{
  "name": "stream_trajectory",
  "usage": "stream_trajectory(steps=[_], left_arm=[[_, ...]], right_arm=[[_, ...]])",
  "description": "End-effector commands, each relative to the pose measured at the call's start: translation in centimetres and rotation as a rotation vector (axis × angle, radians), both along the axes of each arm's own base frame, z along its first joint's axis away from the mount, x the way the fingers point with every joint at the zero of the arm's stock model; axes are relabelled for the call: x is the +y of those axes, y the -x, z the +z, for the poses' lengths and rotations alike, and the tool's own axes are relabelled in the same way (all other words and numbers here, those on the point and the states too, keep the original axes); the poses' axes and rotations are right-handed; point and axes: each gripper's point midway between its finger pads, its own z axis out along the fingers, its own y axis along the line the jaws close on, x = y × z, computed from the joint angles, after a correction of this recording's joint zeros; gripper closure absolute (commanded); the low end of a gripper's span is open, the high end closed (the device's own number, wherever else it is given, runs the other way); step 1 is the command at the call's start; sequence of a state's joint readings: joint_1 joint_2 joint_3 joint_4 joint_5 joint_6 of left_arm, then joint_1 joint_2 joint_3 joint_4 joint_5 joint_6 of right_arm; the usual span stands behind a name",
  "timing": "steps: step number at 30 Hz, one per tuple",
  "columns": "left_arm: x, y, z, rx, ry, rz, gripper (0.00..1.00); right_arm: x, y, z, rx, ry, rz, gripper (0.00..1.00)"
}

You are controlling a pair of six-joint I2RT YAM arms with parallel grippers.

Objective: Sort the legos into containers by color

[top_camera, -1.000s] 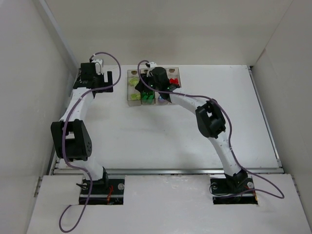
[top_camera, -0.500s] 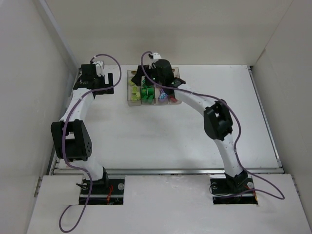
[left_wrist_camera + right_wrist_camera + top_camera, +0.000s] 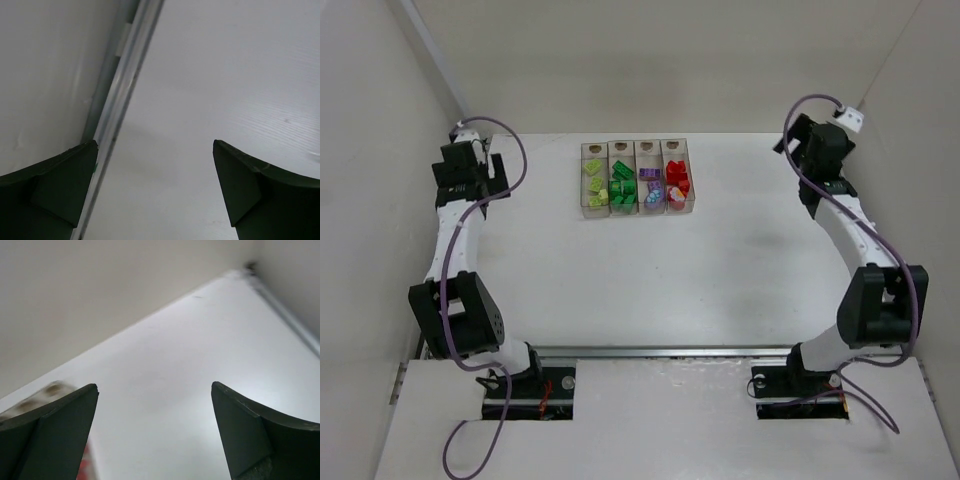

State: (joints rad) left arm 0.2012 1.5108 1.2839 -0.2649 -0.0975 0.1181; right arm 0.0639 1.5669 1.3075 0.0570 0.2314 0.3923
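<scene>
The legos point(image 3: 677, 183) lie sorted in the containers point(image 3: 620, 150) at the far middle of the table point(image 3: 670, 280) (yellow-green, green, purple, red, left to right), while the left gripper point(image 3: 154, 150) and right gripper point(image 3: 154, 390) hang far to either side, jaws wide and holding nothing.

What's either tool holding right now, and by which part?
Nothing is held. The left tool and the right tool both stand open and empty, and the legos lie in the containers.
</scene>
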Motion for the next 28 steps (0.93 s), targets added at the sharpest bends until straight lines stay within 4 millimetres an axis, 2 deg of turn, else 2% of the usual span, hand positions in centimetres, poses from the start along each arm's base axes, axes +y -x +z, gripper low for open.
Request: stream_trajectory(steps=[1, 2, 3, 4, 6, 8, 10, 11, 12, 13, 14, 15, 23, 28], left_arm=[[2.8, 2.0, 1.7, -0.052, -0.062, 0.113, 0.01], [3.3, 2.6, 0.7, -0.036, -0.070, 0.155, 0.01], [3.5, 3.1, 0.7, -0.039, -0.071, 0.179, 0.01], [3.7, 3.3, 0.8, -0.046, -0.082, 0.193, 0.01], [4.1, 4.1, -0.4, -0.022, -0.082, 0.237, 0.01], [4.3, 4.4, 0.3, -0.050, -0.083, 0.268, 0.01], [4.3, 5.0, -0.5, -0.036, -0.079, 0.281, 0.01], [4.3, 4.9, 0.1, -0.057, -0.081, 0.282, 0.01], [4.2, 5.1, -0.4, -0.047, -0.080, 0.281, 0.01], [4.2, 5.2, 0.0, -0.057, -0.081, 0.282, 0.01], [4.2, 5.4, -0.4, -0.048, -0.080, 0.281, 0.01], [4.2, 5.4, 0.0, -0.059, -0.081, 0.282, 0.01], [3.7, 6.4, 0.2, -0.076, -0.070, 0.280, 0.01], [3.3, 7.0, -0.2, -0.076, -0.060, 0.264, 0.01]], right_arm=[[-5.6, 4.0, 0.7, -0.014, 0.051, -0.251, 0.00], [-6.8, 4.7, 0.6, -0.013, 0.057, -0.295, 0.00], [-8.4, 5.4, 0.5, -0.009, 0.067, -0.360, 0.00], [-8.7, 5.7, 0.1, 0.000, 0.073, -0.379, 0.00], [-9.2, 6.2, 0.2, -0.003, 0.078, -0.410, 0.00], [-9.2, 6.4, -0.3, 0.015, 0.072, -0.411, 0.00], [-9.2, 6.2, 0.0, 0.021, 0.073, -0.411, 0.00], [-9.2, 6.2, 0.5, 0.020, 0.065, -0.413, 0.00], [-9.3, 6.1, 0.4, 0.026, 0.057, -0.424, 0.00], [-9.3, 5.9, 0.1, 0.038, 0.059, -0.424, 0.00], [-9.3, 5.9, 0.8, 0.030, 0.058, -0.424, 0.00], [-9.3, 5.9, -0.1, 0.060, 0.064, -0.423, 0.00], [-9.3, 5.7, -1.0, 0.098, 0.072, -0.422, 0.00], [-8.7, 6.0, -0.4, 0.072, 0.030, -0.399, 0.00]])
